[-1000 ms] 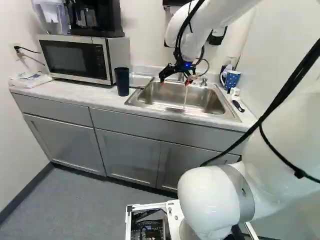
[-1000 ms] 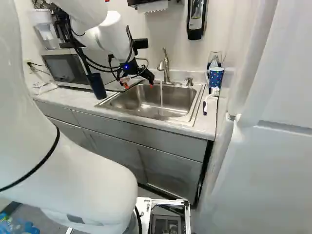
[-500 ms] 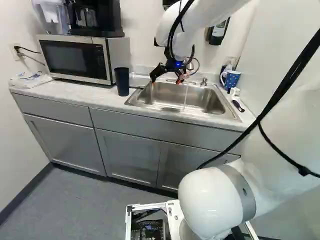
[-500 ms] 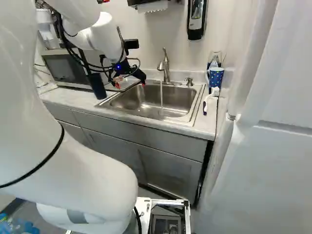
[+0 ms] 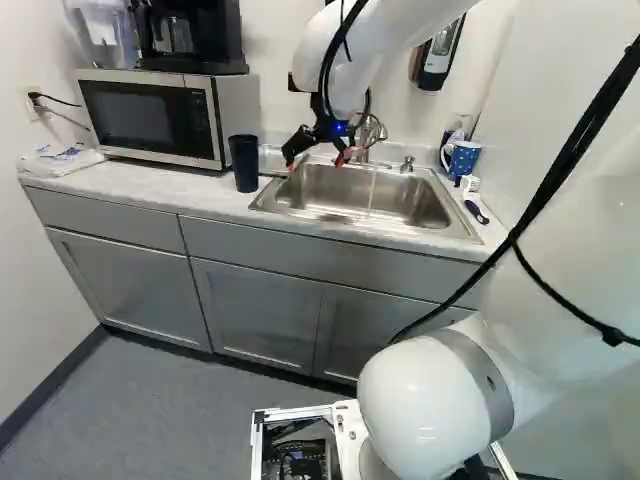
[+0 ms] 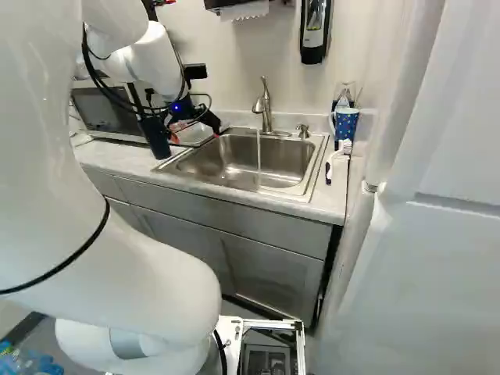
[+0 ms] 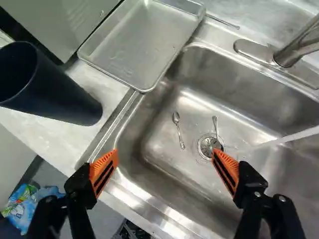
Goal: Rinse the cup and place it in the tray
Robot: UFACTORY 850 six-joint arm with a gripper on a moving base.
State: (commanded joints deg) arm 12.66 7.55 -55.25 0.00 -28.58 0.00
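Observation:
At the left rim of the sink, my gripper [image 5: 315, 162] hangs over the basin in the left base view. The wrist view has the gripper [image 7: 165, 152] open, nothing between its orange pads. A dark blue cup [image 5: 244, 163] stands upright on the counter between microwave and sink; in the wrist view the cup [image 7: 55, 94] is ahead of one finger, not touching it. Beyond the cup, the shallow metal tray [image 7: 137, 45] lies beside the basin, partly over its edge, with nothing in it. Water [image 6: 258, 152] runs from the faucet [image 6: 265, 107] into the sink [image 6: 234, 160].
Two small spoons [image 7: 178, 129] lie in the basin near the drain. The microwave [image 5: 150, 118] stands behind the cup. To the right of the sink are a dotted blue mug [image 6: 345, 123] and a brush [image 6: 336, 160]; a soap dispenser [image 6: 315, 31] hangs above.
My arm has swung left in both base views, carrying the open gripper from over the sink's middle toward the cup. The base and the cup have not moved.

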